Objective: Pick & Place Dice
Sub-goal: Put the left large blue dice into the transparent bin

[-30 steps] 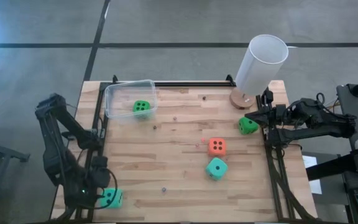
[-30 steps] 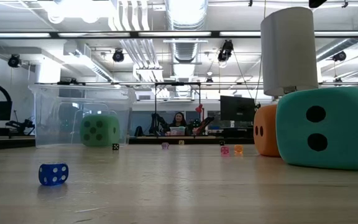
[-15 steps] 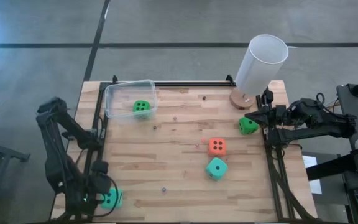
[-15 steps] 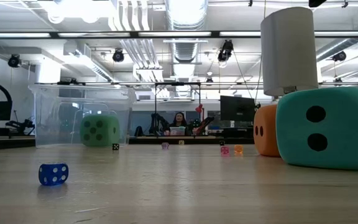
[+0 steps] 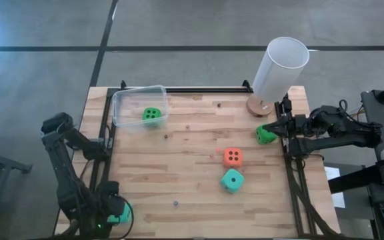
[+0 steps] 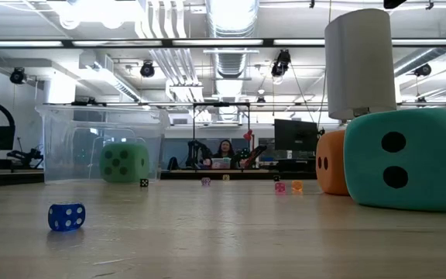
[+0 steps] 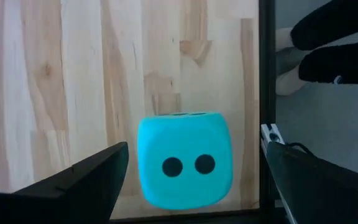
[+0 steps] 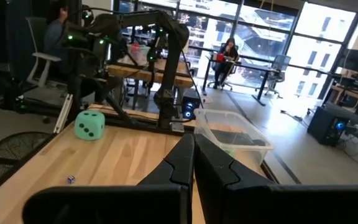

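Left gripper [image 5: 115, 217] sits over the table's [image 5: 192, 167] near-left corner, jaws spread wide on either side of a teal die [image 7: 184, 158] — not touching it. In the left wrist view that die rests flat on the wood, two pips facing the camera, close to the table's edge rail.

Right gripper [image 5: 267, 128] is at the right edge of the table, fingers [image 8: 191, 163] pressed together with nothing between them; its tip shows by a green die [image 5: 265, 135] in the high view, height above it and contact unclear.

Other dice: orange die [image 5: 232, 157] and a second teal die [image 5: 232, 180] sit near each other right of centre, orange farther back — in the low view they overlap, teal in front. Another green die [image 5: 152, 115] lies inside the clear tub [image 5: 122, 100] at the far-left corner. White cylinder [image 5: 280, 67] stands at the far right, behind the right gripper. A few tiny dice are scattered on the wood, including a blue one [image 6: 66, 216].
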Robot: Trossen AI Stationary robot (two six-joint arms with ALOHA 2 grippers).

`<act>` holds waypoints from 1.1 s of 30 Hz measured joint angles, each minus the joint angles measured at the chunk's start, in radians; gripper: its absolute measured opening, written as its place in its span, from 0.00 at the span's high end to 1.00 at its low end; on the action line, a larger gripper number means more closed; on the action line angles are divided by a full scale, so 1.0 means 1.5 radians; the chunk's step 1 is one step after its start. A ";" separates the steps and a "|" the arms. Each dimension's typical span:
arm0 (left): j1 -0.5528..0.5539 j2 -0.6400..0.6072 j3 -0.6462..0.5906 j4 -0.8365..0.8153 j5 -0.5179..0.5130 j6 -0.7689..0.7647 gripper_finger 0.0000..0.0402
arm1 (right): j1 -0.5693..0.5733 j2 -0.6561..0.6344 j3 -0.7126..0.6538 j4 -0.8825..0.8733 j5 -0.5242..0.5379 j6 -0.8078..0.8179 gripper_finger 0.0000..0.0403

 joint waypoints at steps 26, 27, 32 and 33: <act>-0.004 0.056 -0.057 0.069 0.070 -0.080 0.01 | 0.000 0.000 0.000 -0.058 -0.019 0.019 0.98; -0.004 0.053 -0.066 0.075 0.072 -0.086 0.01 | 0.000 0.000 0.000 -0.058 -0.019 0.019 0.98; -0.004 0.048 -0.082 0.078 0.075 -0.092 0.02 | 0.000 0.000 0.000 -0.059 -0.018 0.020 0.98; -0.004 0.048 -0.082 0.079 0.075 -0.092 0.03 | 0.000 0.000 0.000 -0.059 -0.018 0.020 0.98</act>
